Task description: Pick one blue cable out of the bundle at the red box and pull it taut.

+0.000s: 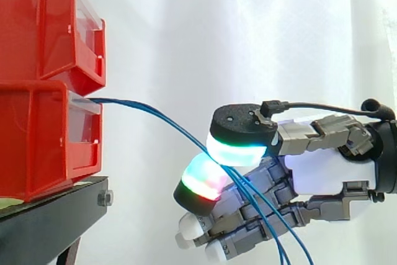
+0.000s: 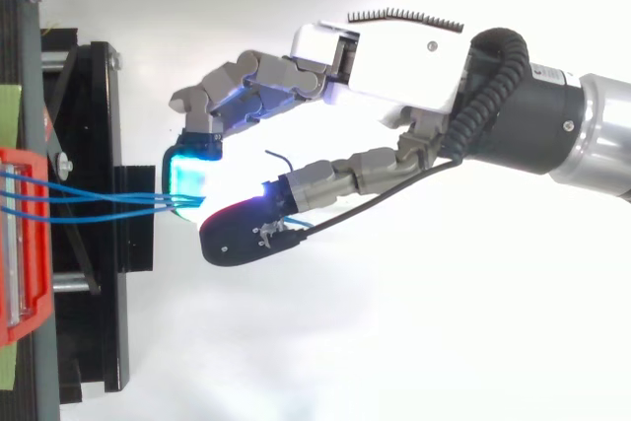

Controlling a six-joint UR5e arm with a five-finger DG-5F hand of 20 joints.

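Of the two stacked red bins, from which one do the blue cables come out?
The lower red bin: the blue cables leave at its top front edge, just beneath the upper red bin, and run to the hand.

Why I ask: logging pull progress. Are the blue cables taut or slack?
Slack: the blue cables arc down from the red box to the fingers of the hand, not straight.

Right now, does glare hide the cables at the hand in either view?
Top view: glow from the pads blooms white inside the hand, washing out the cables there. Side view: even light, no glare; the cables stand clear against the curtain up to the pads.
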